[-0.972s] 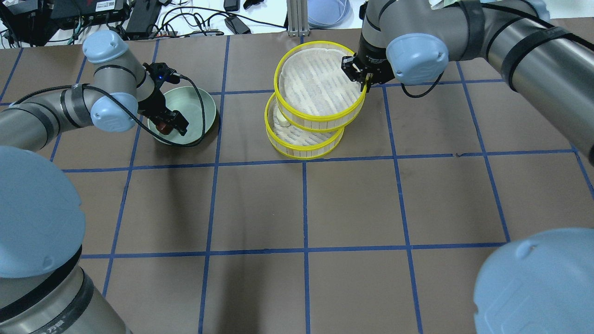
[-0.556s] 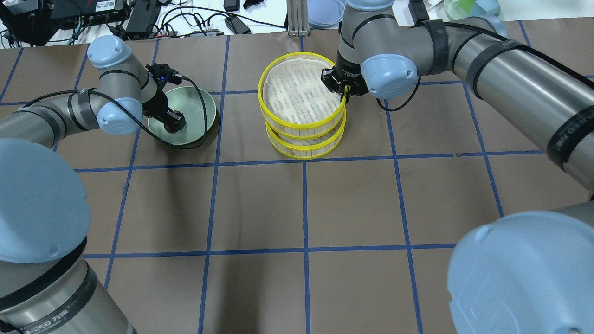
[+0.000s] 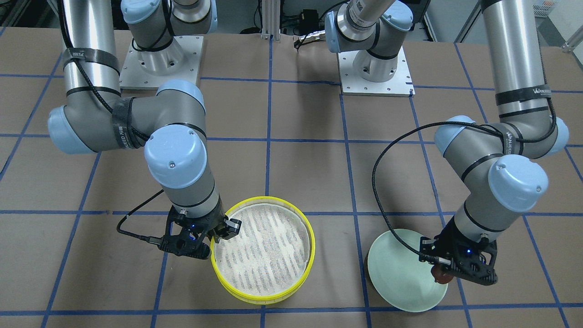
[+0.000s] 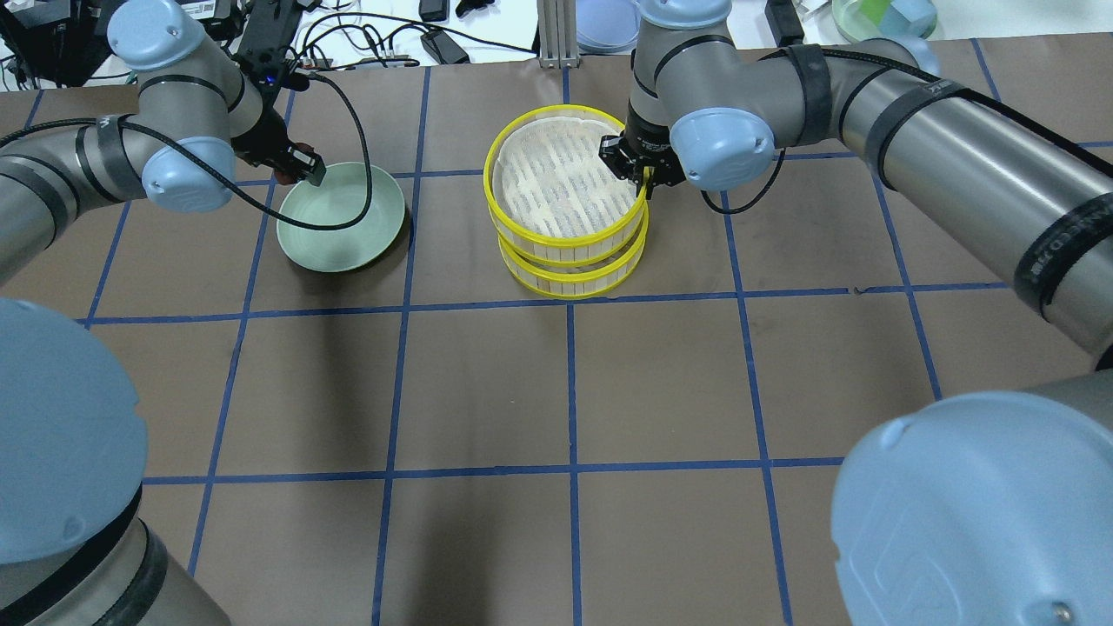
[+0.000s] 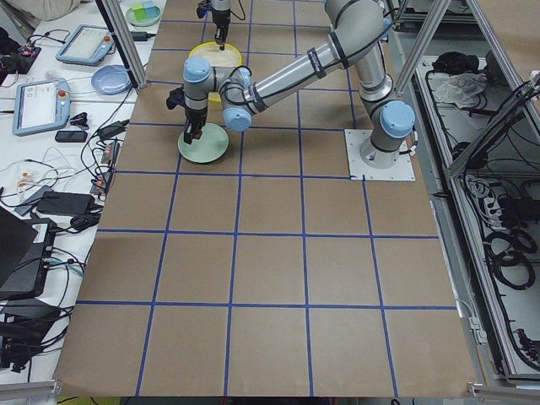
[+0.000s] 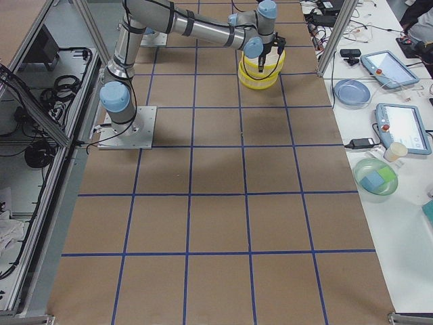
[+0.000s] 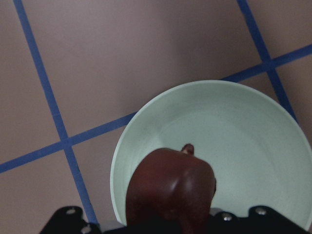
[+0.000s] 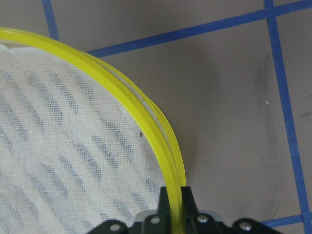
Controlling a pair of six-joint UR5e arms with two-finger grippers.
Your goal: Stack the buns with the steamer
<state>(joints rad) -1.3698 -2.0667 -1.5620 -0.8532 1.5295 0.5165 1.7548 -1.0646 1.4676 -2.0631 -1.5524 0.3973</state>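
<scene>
Place: robotics laboratory.
Worktop: brown paper-covered worktop (image 4: 661,382) gridded with blue tape lines.
Robots: two grey-and-blue jointed arms (image 3: 175,155) bolted to white metal base plates (image 3: 375,75).
Surroundings: silver aluminium frame posts (image 6: 329,37), grey touchscreen control pendants (image 6: 404,127) on a white side bench (image 6: 406,210), coiled black cables (image 5: 506,249).

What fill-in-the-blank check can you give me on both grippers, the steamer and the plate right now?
1. The left gripper holds a brown ____ above the plate.
2. The right gripper is clamped on the top steamer tray at its yellow ____.
3. The bottom steamer tray sits directly ____ the top one.
4. The plate's colour is pale ____.

Missing words: bun; rim; under; green
</scene>
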